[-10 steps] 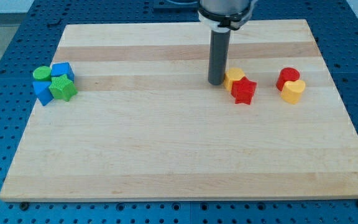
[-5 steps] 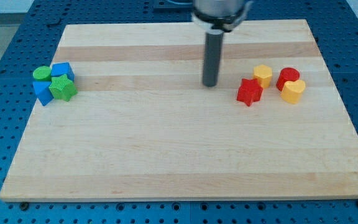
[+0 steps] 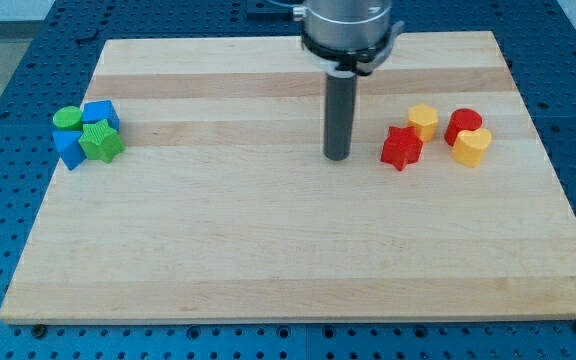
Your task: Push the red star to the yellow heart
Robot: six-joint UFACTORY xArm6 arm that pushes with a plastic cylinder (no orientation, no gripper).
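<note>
The red star point(image 3: 401, 148) lies on the wooden board at the view's right. The yellow heart point(image 3: 471, 146) lies further right, with a gap between them. My tip point(image 3: 337, 157) rests on the board to the left of the red star, a short gap away and about level with it. A yellow block point(image 3: 423, 121) sits just above and right of the star. A red cylinder point(image 3: 462, 124) touches the heart's upper side.
At the view's left edge of the board point(image 3: 268, 290) is a cluster: a green cylinder point(image 3: 66, 119), a blue cube point(image 3: 101, 113), a green star point(image 3: 100, 143) and a blue block point(image 3: 68, 150).
The yellow block and red star were pushed to the right, toward the red cylinder and heart. My tip then pulled back left and moved toward the camera, level with the star.
</note>
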